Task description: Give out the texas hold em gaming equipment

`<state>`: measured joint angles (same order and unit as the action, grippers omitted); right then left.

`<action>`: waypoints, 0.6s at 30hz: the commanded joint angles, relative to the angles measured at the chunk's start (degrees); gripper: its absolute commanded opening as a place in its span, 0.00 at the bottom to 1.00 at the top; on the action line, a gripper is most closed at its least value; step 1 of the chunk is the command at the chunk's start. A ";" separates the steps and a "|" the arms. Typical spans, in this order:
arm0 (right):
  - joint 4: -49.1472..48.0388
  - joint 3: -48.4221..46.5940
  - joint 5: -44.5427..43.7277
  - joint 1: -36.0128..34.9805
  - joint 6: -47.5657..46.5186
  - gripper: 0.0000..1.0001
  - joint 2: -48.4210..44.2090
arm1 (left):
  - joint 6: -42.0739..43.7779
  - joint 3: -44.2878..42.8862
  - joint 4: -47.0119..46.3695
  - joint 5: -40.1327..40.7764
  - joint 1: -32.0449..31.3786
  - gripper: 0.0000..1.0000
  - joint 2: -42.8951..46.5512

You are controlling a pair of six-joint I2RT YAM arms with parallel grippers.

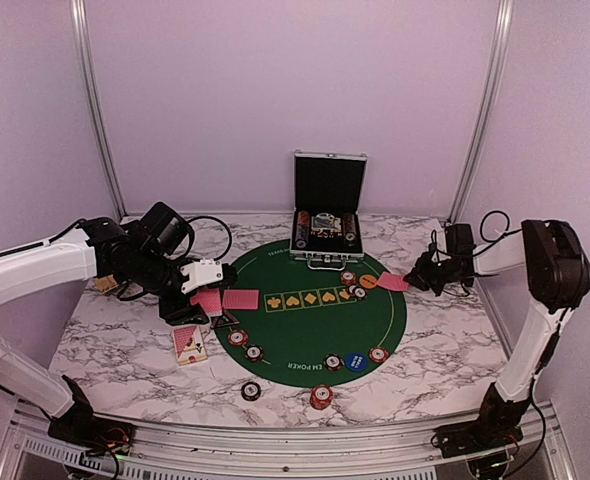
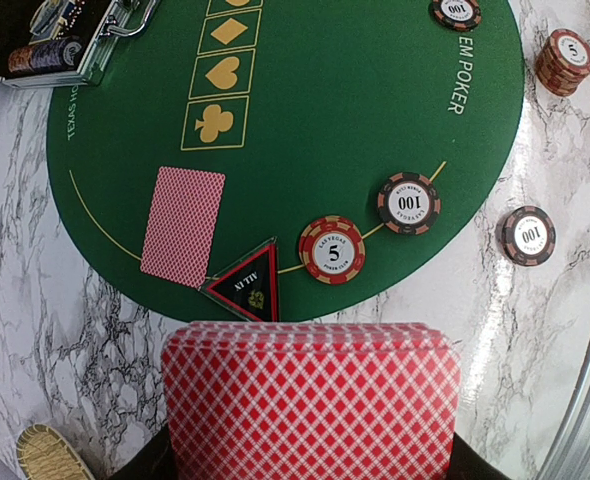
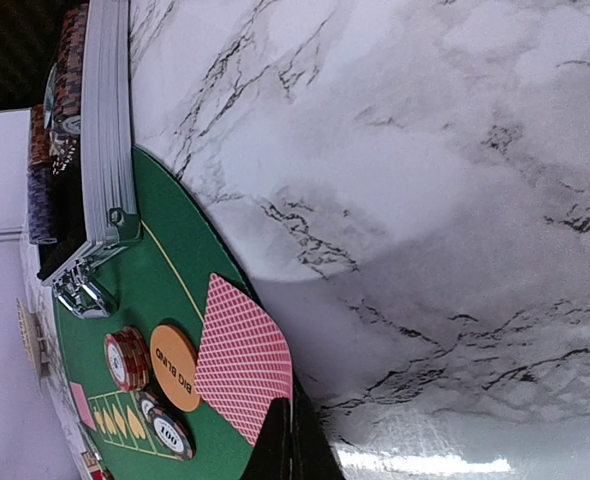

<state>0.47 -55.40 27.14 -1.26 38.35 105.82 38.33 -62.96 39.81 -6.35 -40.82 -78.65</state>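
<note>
Red lattice-backed cards [image 2: 310, 400], red-and-white chips [image 2: 332, 249], black triangular token [image 2: 248, 285]

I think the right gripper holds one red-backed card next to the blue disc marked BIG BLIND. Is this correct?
Not fully. The disc marked BIG BLIND is orange, not blue, as the right wrist view shows. The rest is correct: the right gripper holds one red-backed card next to that disc.

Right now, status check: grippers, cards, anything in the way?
Left gripper shut on card deck. Right gripper shut on single card, beside Big Blind disc. Loose card face-down on mat. No obstruction seen.
</note>
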 commanded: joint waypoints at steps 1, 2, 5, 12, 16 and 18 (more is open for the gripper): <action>3.41 -3.56 -2.79 0.46 -2.85 0.00 1.11 | -0.10 -0.85 0.61 -0.18 0.21 0.00 1.13; 3.78 -3.72 -3.09 0.49 -3.18 0.00 0.97 | -0.18 -0.85 0.59 -0.20 0.21 0.00 1.21; 4.58 -4.07 -3.14 0.52 -3.89 0.00 0.79 | -0.17 -0.60 0.59 -0.37 0.24 0.00 1.41; 3.22 -3.87 -1.07 0.52 -3.77 0.00 2.36 | -0.26 -0.65 0.60 -0.55 0.22 0.00 1.18; 3.49 -3.53 -1.14 0.47 -4.47 0.16 2.30 | -0.27 -0.71 0.62 -0.44 0.22 0.00 1.24; 4.31 -3.36 -2.03 0.53 -5.12 0.27 1.65 | -0.27 -0.59 0.66 -0.57 0.23 0.00 1.22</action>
<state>3.75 -57.71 25.61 -1.21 34.81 107.68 38.33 -62.96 39.83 -6.37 -40.82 -78.65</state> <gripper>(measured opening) 0.193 0.651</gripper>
